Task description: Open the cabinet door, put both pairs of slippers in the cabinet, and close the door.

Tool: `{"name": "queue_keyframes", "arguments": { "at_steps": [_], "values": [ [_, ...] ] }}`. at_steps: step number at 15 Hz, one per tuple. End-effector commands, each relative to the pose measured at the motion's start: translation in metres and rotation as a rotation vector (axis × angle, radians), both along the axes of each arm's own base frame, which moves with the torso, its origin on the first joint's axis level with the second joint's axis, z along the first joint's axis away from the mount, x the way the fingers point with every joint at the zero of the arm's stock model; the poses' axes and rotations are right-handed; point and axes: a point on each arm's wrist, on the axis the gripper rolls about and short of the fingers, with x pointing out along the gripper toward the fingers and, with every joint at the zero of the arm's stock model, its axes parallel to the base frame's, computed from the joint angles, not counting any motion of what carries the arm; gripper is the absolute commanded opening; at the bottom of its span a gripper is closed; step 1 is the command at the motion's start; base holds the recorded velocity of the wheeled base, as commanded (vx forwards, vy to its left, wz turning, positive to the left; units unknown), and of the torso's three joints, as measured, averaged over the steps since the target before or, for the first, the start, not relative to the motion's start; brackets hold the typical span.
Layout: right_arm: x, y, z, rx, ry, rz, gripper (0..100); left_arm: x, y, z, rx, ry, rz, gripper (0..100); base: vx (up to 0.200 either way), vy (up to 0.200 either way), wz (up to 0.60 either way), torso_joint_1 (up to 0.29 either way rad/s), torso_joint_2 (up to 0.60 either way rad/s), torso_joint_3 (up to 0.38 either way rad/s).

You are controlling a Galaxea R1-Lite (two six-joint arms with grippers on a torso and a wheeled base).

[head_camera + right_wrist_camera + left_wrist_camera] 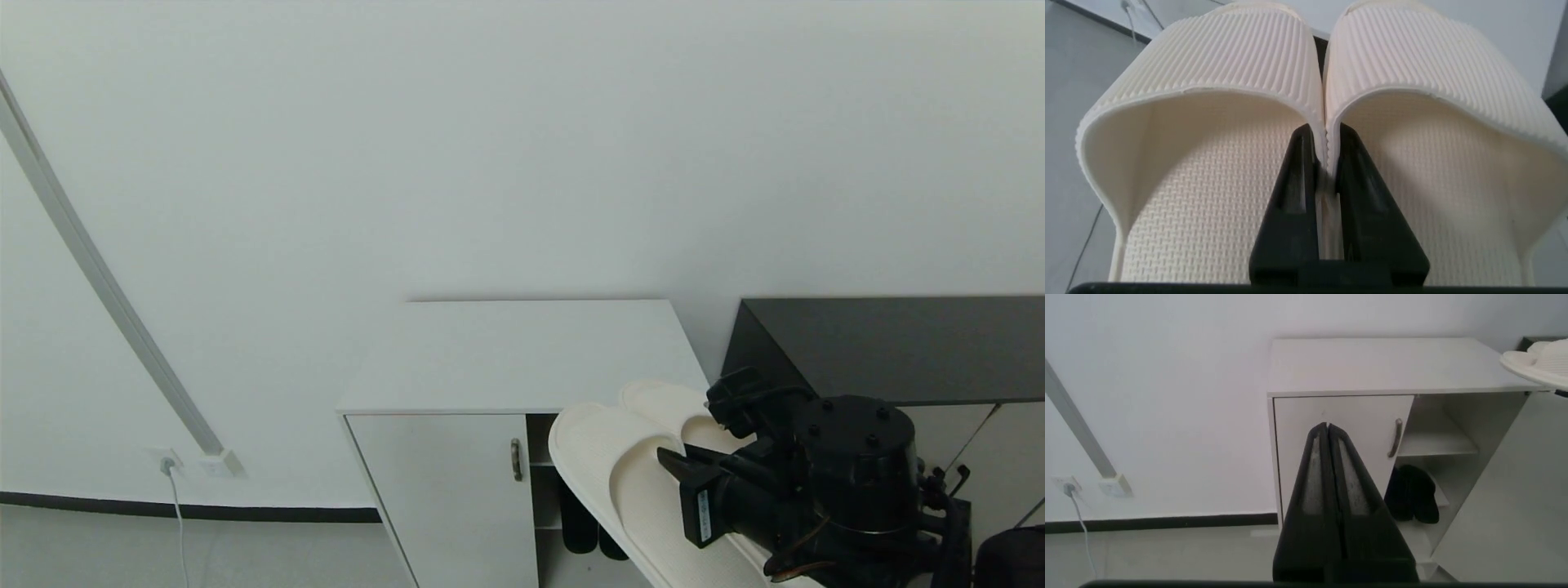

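Observation:
A white cabinet [514, 355] stands against the wall with its left door [445, 490] closed and its right side open. A dark pair of slippers [581, 531] stands on a lower shelf inside, and the same dark pair [1413, 492] shows in the left wrist view. My right gripper [1324, 163] is shut on the inner edges of a cream pair of slippers [1208, 147], held side by side. In the head view the cream pair [629, 474] hangs in front of the open side, held by my right gripper [678, 461]. My left gripper [1328, 433] is shut with nothing in it, facing the cabinet [1388, 367] from a distance.
A dark grey cabinet [898, 347] stands to the right of the white one. A wall socket with a plugged cable [167, 465] and a slanted conduit [90, 261] are on the wall at left. Open floor [1167, 555] lies before the cabinet.

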Motion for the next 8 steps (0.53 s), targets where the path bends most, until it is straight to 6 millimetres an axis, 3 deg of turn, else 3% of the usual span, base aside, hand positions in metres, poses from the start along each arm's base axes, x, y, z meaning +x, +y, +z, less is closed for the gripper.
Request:
{"name": "queue_keyframes", "arguments": {
  "at_steps": [1, 8],
  "values": [
    [-0.0009, -0.0002, -0.0003, 0.001, 0.002, 0.001, 0, 0.0001, 0.0000, 0.0001, 0.000, 0.001, 0.000, 0, 0.000, 0.000, 0.00, 0.000, 0.00, 0.000],
    [-0.0054, -0.0005, -0.0040, -0.010, 0.015, 0.023, 0, 0.0001, 0.0000, 0.0001, 0.000, 0.001, 0.000, 0, 0.000, 0.000, 0.00, -0.016, 0.04, 0.022]
  ]
}}
